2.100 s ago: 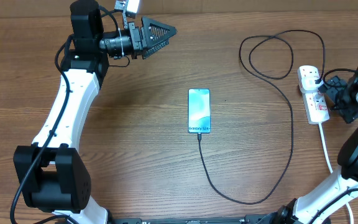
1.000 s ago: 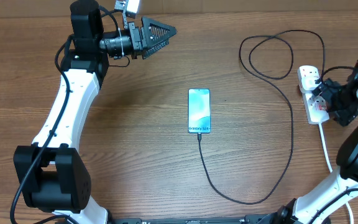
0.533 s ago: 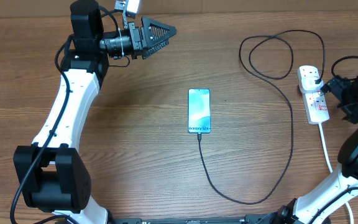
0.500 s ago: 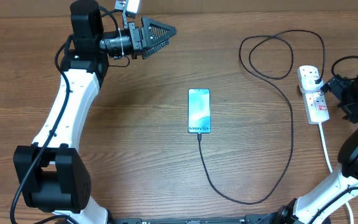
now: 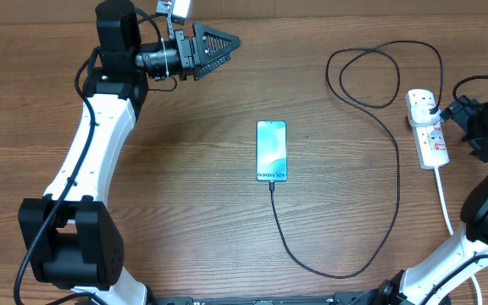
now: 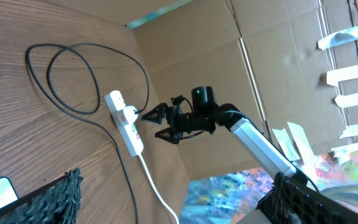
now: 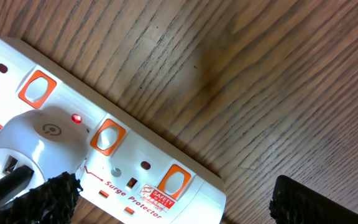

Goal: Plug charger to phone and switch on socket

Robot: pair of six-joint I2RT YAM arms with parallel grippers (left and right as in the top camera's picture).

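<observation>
phone (image 5: 271, 150): being joined by the charger (image 5: 397, 169) on the worktop (image 5: 185, 212)
socket (image 5: 427, 129): being lit red
left pincer (image 5: 224, 41): being held apart
right pincer (image 5: 463, 127): being held apart beside socket

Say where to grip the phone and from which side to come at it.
Take the phone across its two long edges, on the half away from the charger, coming straight down from above. It lies flat on the table, screen up, so only its thin sides offer purchase. The charger is plugged into its bottom short edge, so that end is probably best left clear.
</observation>
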